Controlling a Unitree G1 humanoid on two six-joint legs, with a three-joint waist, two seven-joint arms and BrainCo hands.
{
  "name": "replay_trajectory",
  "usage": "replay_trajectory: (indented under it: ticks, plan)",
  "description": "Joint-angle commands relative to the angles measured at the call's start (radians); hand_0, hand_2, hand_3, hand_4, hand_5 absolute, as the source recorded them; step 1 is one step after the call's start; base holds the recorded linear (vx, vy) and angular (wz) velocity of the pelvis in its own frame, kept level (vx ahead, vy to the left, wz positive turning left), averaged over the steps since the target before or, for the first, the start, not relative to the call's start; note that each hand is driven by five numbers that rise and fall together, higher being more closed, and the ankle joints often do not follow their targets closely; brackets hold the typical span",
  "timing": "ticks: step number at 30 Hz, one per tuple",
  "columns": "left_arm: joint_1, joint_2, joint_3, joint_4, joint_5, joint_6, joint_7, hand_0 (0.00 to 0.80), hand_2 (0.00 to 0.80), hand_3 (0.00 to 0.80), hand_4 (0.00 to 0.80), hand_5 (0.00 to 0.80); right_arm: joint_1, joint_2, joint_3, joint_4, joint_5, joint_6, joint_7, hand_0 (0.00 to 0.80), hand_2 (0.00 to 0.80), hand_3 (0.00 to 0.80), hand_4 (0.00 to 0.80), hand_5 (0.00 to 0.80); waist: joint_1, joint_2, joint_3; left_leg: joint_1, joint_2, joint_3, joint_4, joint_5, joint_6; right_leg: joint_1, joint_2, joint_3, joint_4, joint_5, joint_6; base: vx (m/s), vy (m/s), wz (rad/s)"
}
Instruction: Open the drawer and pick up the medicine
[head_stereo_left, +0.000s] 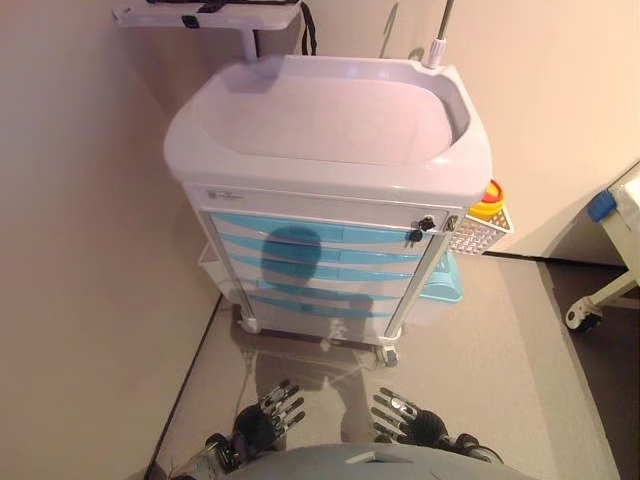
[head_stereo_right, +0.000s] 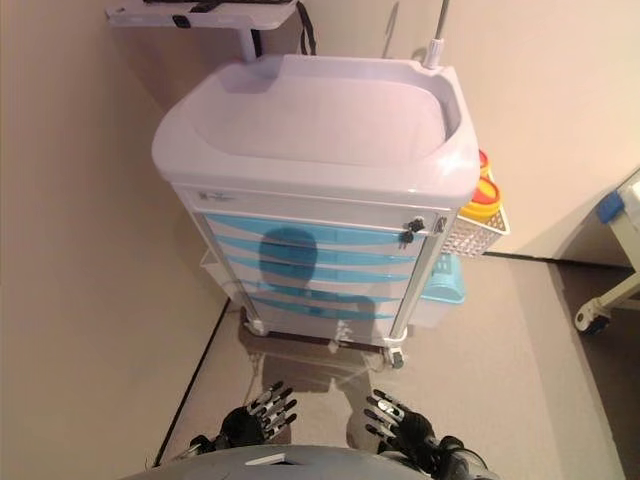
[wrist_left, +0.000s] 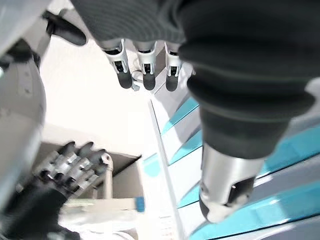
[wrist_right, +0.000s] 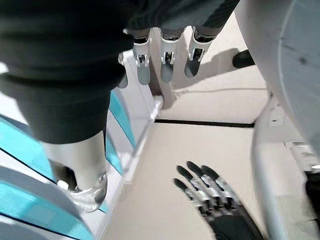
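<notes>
A white medical cart (head_stereo_left: 330, 120) stands in front of me with several light-blue drawers (head_stereo_left: 310, 265) in its front, all closed. No medicine shows in any view. My left hand (head_stereo_left: 265, 418) and my right hand (head_stereo_left: 408, 418) hang low over the floor, well short of the cart, with straight fingers and nothing in them. In the left wrist view my left hand's fingers (wrist_left: 145, 65) point along the blue drawer fronts (wrist_left: 280, 150). In the right wrist view my right hand's fingers (wrist_right: 165, 60) point past the cart's corner.
A lock with keys (head_stereo_left: 420, 228) sits at the cart's upper right corner. A side basket (head_stereo_left: 475, 235) holds a yellow and red container (head_stereo_left: 488, 200). A blue bin (head_stereo_left: 445, 280) hangs below it. A wall lies close on the left, and wheeled white equipment (head_stereo_left: 600, 300) stands on the right.
</notes>
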Motion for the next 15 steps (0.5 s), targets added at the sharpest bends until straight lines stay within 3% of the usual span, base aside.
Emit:
replay_trajectory:
  ticks: [1,9,15]
  plan:
    - [-0.034,-0.051,0.022,0.031,-0.065,0.027,-0.056,0.000,0.000,0.000,0.000,0.000,-0.008,0.044,-0.004,-0.001,0.074,-0.032,-0.018,0.000,0.000,0.000,0.000,0.000,-0.019,-0.035,0.067,-0.065,-0.059,-0.037,0.064,-0.022,0.072,-0.023,-0.021,-0.002,0.124,-0.040,0.020,0.076,0.024,-0.01]
    - [-0.117,-0.058,0.062,-0.071,-0.283,0.054,-0.050,0.000,0.000,0.000,0.000,0.000,0.013,0.045,-0.031,-0.088,0.170,-0.091,-0.056,0.000,0.000,0.000,0.000,0.000,-0.056,-0.049,0.198,-0.213,-0.065,-0.037,0.240,-0.071,0.091,-0.189,-0.026,0.036,0.312,-0.092,0.011,-0.064,0.002,-0.05]
    - [-0.179,-0.071,0.056,-0.178,-0.369,-0.003,-0.024,0.000,0.000,0.000,0.000,0.000,0.022,0.040,-0.042,-0.202,0.223,-0.081,-0.084,0.000,0.000,0.000,0.000,0.000,-0.085,-0.057,0.276,-0.359,-0.067,-0.029,0.382,-0.095,0.096,-0.328,-0.019,0.065,0.420,-0.100,0.003,-0.079,-0.004,-0.03]
